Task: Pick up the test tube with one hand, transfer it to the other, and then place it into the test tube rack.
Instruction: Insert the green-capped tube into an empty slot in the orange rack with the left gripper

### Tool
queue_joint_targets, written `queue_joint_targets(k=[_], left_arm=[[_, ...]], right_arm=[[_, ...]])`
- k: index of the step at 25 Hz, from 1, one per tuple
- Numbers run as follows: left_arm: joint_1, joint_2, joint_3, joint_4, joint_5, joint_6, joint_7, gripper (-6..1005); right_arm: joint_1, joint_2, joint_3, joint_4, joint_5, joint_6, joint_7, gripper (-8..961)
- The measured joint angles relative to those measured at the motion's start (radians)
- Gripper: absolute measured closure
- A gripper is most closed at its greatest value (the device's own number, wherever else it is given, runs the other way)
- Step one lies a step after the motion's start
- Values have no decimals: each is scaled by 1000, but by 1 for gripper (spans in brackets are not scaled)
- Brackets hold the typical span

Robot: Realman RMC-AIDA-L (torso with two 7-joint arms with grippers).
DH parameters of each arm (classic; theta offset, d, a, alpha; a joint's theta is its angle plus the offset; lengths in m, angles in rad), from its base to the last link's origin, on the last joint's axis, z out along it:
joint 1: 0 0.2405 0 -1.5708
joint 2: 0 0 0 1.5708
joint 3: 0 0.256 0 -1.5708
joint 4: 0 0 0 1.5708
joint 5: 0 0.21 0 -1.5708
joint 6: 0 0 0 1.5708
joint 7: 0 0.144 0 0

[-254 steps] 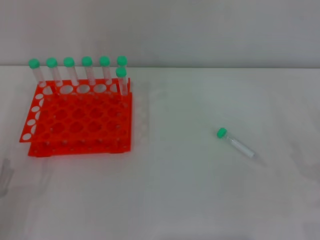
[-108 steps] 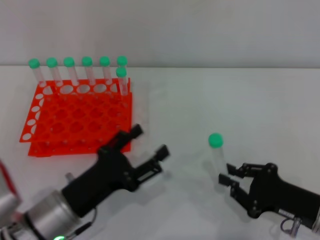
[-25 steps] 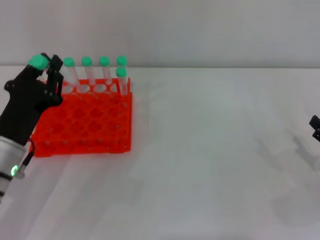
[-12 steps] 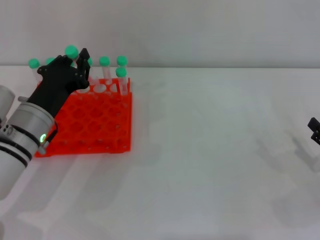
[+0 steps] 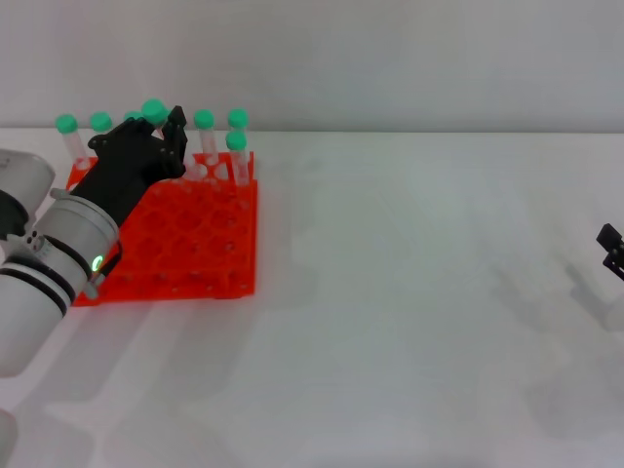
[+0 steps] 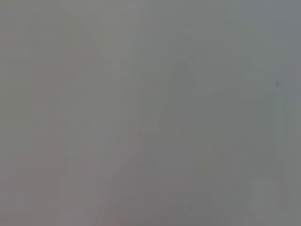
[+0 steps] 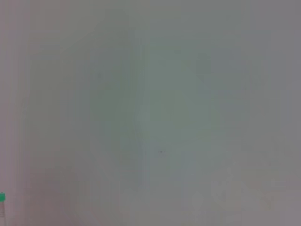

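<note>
The orange-red test tube rack (image 5: 210,244) stands at the far left of the white table. My left gripper (image 5: 164,132), on the white-grey ribbed arm with a small green light (image 5: 97,262), hangs over the rack's back row. It is shut on the test tube, whose green cap (image 5: 153,110) shows above the black fingers; the tube's body is hidden by the gripper. Of my right gripper (image 5: 610,250) only a black tip shows at the right edge of the head view, low over the table. The left wrist view shows only grey.
Several other green-capped tubes (image 5: 204,120) stand upright in the rack's back row, and one (image 5: 235,141) stands a row nearer. A white wall runs behind the table. A green cap (image 7: 2,197) shows at the edge of the right wrist view.
My left gripper has moved right along the rack's back row with the tube and dropped a little. The right gripper has barely moved at the right edge.
</note>
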Motion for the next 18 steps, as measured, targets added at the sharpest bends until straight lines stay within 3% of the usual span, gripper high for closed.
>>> queue_joint_targets(k=[18], left_arm=[[-41, 1, 5, 1, 3, 111, 12, 751]], right_arm=[[4, 1, 0, 1, -4, 3, 0, 119]])
